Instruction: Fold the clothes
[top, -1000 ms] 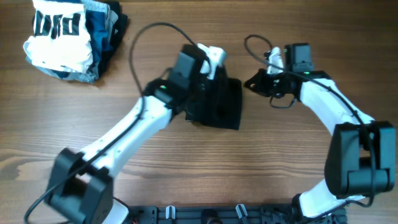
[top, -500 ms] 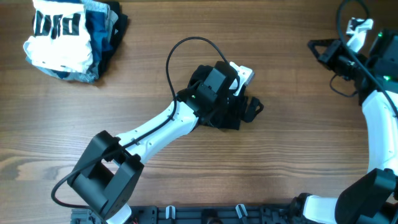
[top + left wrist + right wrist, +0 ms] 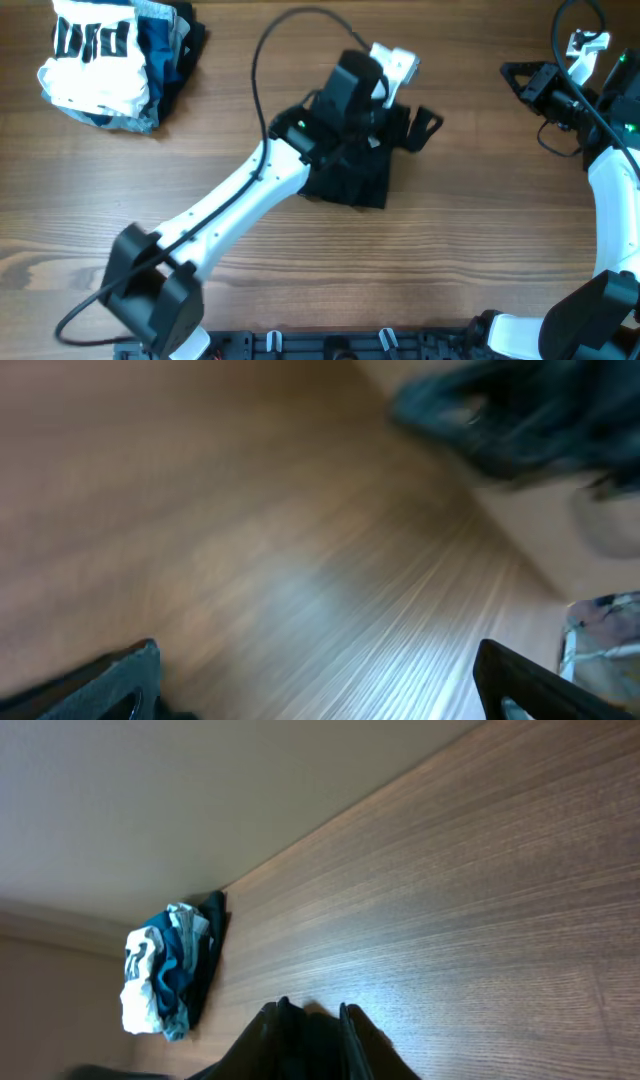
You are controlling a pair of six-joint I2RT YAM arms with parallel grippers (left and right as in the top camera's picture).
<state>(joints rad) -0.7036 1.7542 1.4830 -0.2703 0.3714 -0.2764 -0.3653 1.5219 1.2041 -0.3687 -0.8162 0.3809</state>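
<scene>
Black shirt point(image 3: 350, 180) lies bundled small, well right of the pile point(image 3: 100, 65), under the left arm point(image 3: 240, 195). The left gripper point(image 3: 415, 128) hangs released wide, empty, over the shirt's edge away from the pile. The right gripper point(image 3: 515, 75) sits farthest from the pile, can't tell if clenched. Best lift straight off, no snagging the fold.

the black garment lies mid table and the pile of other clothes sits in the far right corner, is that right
No. The pile of other clothes sits in the far left corner, not the right; the overhead view shows it. The black garment does lie mid table.
</scene>
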